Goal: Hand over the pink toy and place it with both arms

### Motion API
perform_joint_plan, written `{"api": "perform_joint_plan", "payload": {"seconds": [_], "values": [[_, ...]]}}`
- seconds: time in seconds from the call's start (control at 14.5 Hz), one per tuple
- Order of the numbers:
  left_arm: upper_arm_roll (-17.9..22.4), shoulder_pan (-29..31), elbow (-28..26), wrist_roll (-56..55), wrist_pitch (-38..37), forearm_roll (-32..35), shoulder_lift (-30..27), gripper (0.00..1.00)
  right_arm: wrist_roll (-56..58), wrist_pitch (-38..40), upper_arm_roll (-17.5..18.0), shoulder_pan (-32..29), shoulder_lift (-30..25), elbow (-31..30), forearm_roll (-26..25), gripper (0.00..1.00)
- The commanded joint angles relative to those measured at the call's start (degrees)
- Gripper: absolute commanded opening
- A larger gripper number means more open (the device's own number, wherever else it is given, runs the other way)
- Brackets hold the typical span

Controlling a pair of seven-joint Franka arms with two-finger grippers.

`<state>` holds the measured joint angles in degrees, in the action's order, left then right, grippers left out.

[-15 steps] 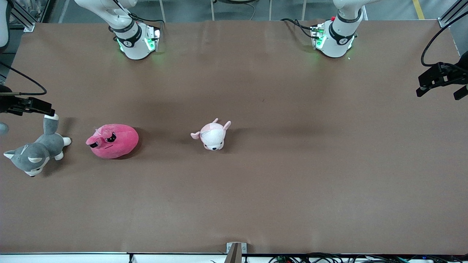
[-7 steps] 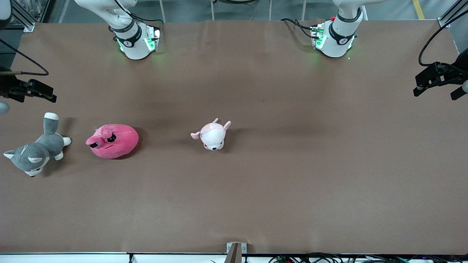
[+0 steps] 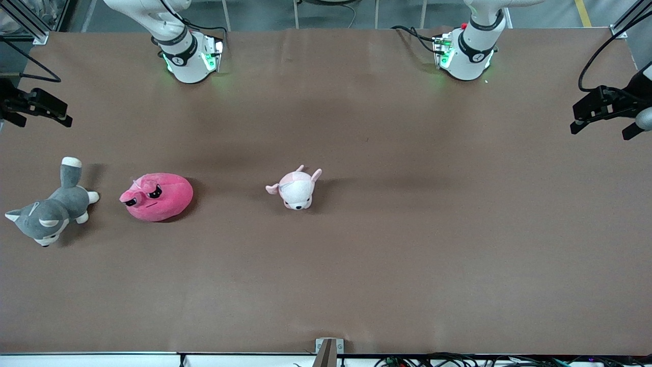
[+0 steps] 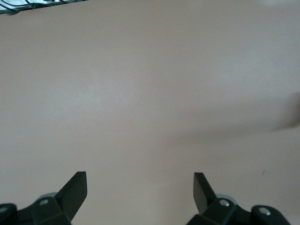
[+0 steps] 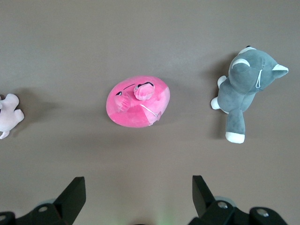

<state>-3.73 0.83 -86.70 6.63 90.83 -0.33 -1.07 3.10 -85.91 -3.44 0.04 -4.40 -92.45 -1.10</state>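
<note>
The pink toy [image 3: 157, 197], a round hot-pink plush with a grumpy face, lies on the brown table toward the right arm's end. It also shows in the right wrist view [image 5: 138, 102]. My right gripper [image 3: 45, 121] hangs open and empty in the air over the table's edge at that end, apart from the toy; its fingers frame bare table in the right wrist view [image 5: 139, 187]. My left gripper [image 3: 600, 132] hangs open and empty over the left arm's end of the table, over bare table in its own wrist view [image 4: 139, 183].
A grey-and-white dog plush [image 3: 48, 214] lies beside the pink toy, closer to the table's end [image 5: 246, 89]. A small pale pink-and-white plush [image 3: 296, 188] lies near the table's middle [image 5: 9, 115]. The two arm bases [image 3: 191, 56] [image 3: 466, 53] stand at the table's edge by the robots.
My right gripper has moved away from the dog plush's tail, toward the robots' side of the table. My left gripper has barely moved. The plush toys have not moved.
</note>
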Motion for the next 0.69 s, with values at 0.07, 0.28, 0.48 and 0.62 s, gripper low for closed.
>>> {"api": "perform_joint_plan", "payload": {"seconds": [0.07,0.28,0.48,0.62], "values": [[3.9,-3.4,0.9,-0.1,-1.0,0.9,0.1,1.0,0.1,-0.7,0.0,0.1,-1.8,-1.5,-0.1,1.0],[4.0,-2.8,0.9,0.1,-1.0,0.7,-0.1,1.0,0.2,-1.2,0.1,0.1,-1.9,-1.4,1.3,1.0],[3.8,-3.0,0.9,-0.2,-1.0,1.0,-0.1,1.0,3.6,-2.1,0.0,0.0,-1.9,-1.2,1.4,1.0],[3.7,-3.0,0.9,-0.2,-1.0,1.0,-0.1,1.0,3.6,-1.8,0.0,0.0,-2.0,-1.3,1.5,1.0]]}}
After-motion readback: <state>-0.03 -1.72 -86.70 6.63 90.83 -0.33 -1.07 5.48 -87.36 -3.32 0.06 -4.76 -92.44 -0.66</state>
